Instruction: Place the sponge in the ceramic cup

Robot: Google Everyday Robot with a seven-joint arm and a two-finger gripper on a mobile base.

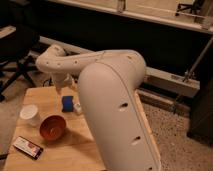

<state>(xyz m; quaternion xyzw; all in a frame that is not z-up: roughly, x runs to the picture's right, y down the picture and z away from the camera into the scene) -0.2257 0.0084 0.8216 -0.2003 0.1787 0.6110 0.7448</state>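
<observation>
The small dark-blue rectangular sponge [67, 103] lies on the pale wooden table [44, 99], apart from the plain white ceramic cup [30, 114]. It looks soft, light and squashable, so I'd pinch its flat sides. The gripper [63, 86] hangs just above it, partly open.

A wooden worktop [82, 150] carries a red-orange bowl [52, 127] near its left front, and a flat black-and-white box [27, 147] with a red edge lies at the front corner, apart from the bowl. A small white object [78, 108] shows mid-worktop. A dark office chair [14, 52] stands at the left. The gripper [62, 89] hangs over the worktop's far left part.
</observation>
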